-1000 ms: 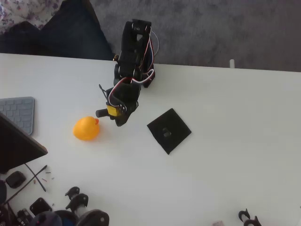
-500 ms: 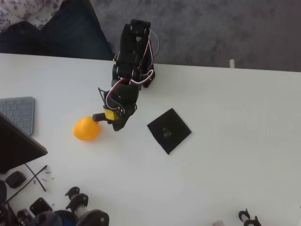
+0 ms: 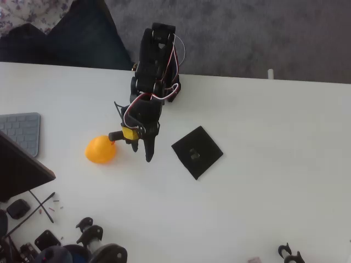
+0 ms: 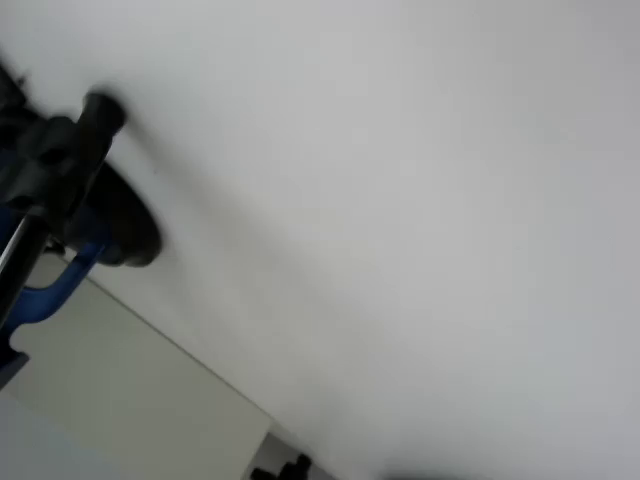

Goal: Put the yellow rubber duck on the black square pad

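Observation:
In the overhead view the yellow rubber duck (image 3: pixel 101 149) sits on the white table, left of centre, its small red beak toward the arm. The black square pad (image 3: pixel 197 152) lies flat to its right, turned like a diamond, with a small grey mark at its centre. Between them hangs my black gripper (image 3: pixel 141 152), just right of the duck and apart from it. It is open: one pointed finger (image 3: pixel 148 155) sticks out toward the table's front, and nothing is between the fingers. The blurred wrist view shows bare white tabletop.
A grey keyboard (image 3: pixel 22 131) and a dark laptop corner (image 3: pixel 19 170) sit at the left edge. Dark loose parts (image 3: pixel 82 246) crowd the front left, seen blurred with blue pieces (image 4: pixel 70 200) in the wrist view. Small black bits (image 3: pixel 290 253) lie front right.
The gripper moved slightly toward the duck, then one finger swung out toward the table's front, opening the jaws. Duck and pad have stayed in place.

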You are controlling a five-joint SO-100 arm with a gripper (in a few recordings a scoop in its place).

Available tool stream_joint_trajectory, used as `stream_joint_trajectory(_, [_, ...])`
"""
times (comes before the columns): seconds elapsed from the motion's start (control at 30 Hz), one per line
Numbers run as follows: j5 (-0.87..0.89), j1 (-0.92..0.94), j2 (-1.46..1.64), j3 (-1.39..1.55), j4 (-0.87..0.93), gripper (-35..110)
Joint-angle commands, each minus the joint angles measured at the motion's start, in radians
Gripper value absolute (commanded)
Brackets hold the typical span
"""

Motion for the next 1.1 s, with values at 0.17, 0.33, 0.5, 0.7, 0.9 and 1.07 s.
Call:
stream_joint_trajectory(0.17, [-0.017, 0.011, 0.012, -0.333, 0.456, 25])
stream_joint_trajectory(0.33, [-0.018, 0.015, 0.012, -0.555, 0.638, 25])
stream_joint_trajectory(0.5, [-0.021, 0.015, 0.011, -0.549, 0.666, 25])
stream_joint_trajectory(0.7, [-0.044, 0.015, -0.084, -0.474, 0.666, 25])
stream_joint_trajectory(0.9, [-0.12, 0.015, -0.095, -0.437, 0.666, 25])
stream_joint_trajectory(1.07, [-0.187, 0.015, -0.094, -0.437, 0.652, 25])
